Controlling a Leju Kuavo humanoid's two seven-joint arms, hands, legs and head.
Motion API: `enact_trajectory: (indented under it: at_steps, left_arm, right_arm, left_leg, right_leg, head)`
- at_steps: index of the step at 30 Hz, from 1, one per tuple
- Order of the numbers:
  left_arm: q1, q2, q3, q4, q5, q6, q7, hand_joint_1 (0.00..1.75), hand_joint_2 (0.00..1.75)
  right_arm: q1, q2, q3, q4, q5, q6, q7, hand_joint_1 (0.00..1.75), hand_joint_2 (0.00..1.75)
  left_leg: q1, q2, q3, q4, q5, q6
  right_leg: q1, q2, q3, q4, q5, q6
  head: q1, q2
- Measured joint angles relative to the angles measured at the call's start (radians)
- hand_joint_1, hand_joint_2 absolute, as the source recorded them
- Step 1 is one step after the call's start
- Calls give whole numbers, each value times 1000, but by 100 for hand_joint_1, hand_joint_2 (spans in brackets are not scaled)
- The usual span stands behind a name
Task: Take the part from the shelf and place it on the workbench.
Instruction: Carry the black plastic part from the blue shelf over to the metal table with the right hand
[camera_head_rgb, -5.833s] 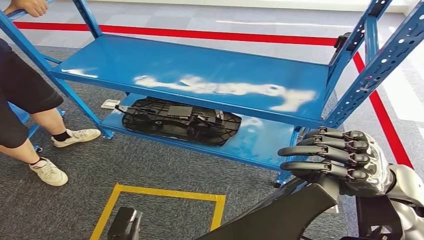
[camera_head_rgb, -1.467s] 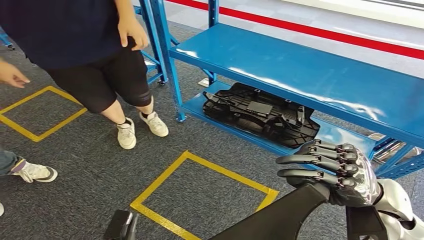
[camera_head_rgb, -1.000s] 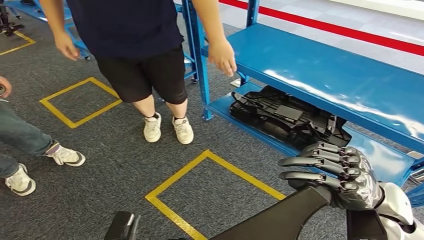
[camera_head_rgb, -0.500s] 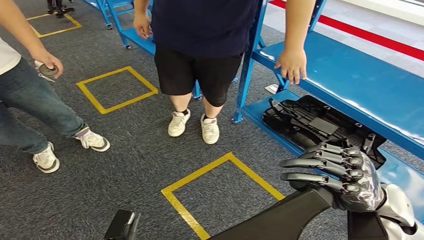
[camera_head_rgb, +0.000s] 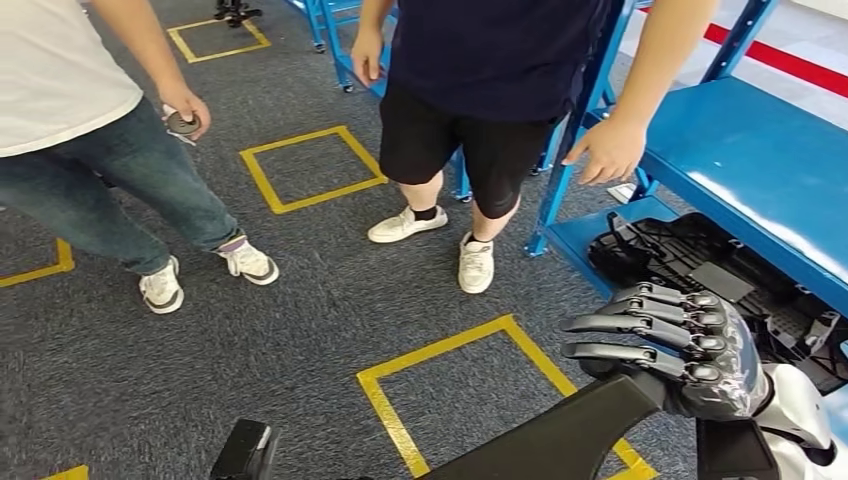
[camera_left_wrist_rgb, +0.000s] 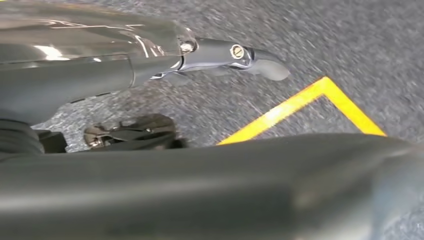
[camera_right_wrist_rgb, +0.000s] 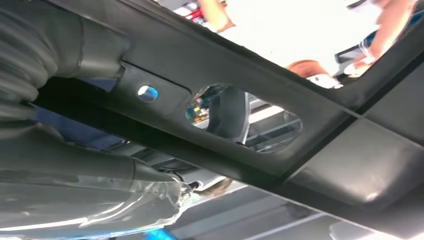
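1. My right hand (camera_head_rgb: 690, 350) grips the far edge of a large black part (camera_head_rgb: 570, 435); the fingers (camera_head_rgb: 630, 324) curl over its top edge, low at the near right.
2. My left hand (camera_left_wrist_rgb: 150, 55) lies against the same part (camera_left_wrist_rgb: 210, 190); I cannot tell how far its fingers are closed.
3. A second black part (camera_head_rgb: 720, 285) lies on the lower tier of the blue shelf (camera_head_rgb: 770, 170), far right.
4. Two people stand on the grey carpet (camera_head_rgb: 300, 300) beyond a yellow floor square (camera_head_rgb: 440, 350).
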Motion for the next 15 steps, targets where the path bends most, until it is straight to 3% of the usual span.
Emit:
enact_trajectory:
  at_steps: [1,2,3,5,7,9,10,12,13,15]
  left_arm:
    - [1,0,0,0,0,0,0,0,0]
    - [3,0,0,0,0,0,1,0,0]
    - [3,0,0,0,-1,0,1,0,0]
    - [1,0,0,0,-2,0,0,0,0]
    - [-1,0,0,0,-2,0,0,0,0]
    - [2,1,0,0,-2,0,0,0,0]
    - [3,2,0,0,-2,-1,0,0,0]
    - [0,2,0,0,-4,-2,0,0,0]
    - [-3,2,0,0,-5,-3,0,0,0]
    - [-6,1,0,0,-5,-5,0,0,0]
  right_arm:
    - [0,0,0,0,0,0,0,175,175]
    - [0,0,0,0,0,-1,0,175,175]
    - [0,0,0,0,0,-1,0,175,175]
    - [1,0,0,0,1,-3,0,175,175]
    - [1,0,0,0,1,-5,0,175,175]
    - [1,1,0,0,2,-6,0,175,175]
    - [1,1,0,0,2,-6,0,175,175]
    - [1,1,-2,0,2,-7,0,175,175]
    - [3,1,-3,0,3,-8,0,175,175]
    - [10,0,-5,0,3,-9,0,175,175]
  left_leg:
    - [1,3,-6,9,9,0]
    - [2,6,10,-25,35,1]
    - [0,16,44,-90,72,6]
    - [-12,63,111,-219,118,18]
    - [-26,90,131,-264,119,27]
    - [-27,70,133,-275,123,35]
    - [-24,58,140,-284,126,40]
    - [-17,36,153,-299,131,51]
    - [-18,24,156,-301,131,54]
    - [-18,-2,159,-300,128,58]
  right_leg:
    - [0,-13,3,0,-3,0]
    - [1,-26,7,0,-6,1]
    - [1,-38,13,0,-10,3]
    - [2,-60,23,-2,-18,9]
    - [4,-80,28,-6,-23,17]
    - [3,-99,37,-12,-27,28]
    - [2,-90,41,-8,-35,32]
    - [1,-34,18,55,-74,32]
    - [2,-2,-12,114,-100,30]
    - [4,25,-82,228,-133,30]
  head:
    - [0,0]
    - [0,0]
    - [0,0]
    - [0,0]
    - [0,0]
    - [0,0]
    - [0,0]
    - [1,0]
    - [1,0]
    - [2,0]
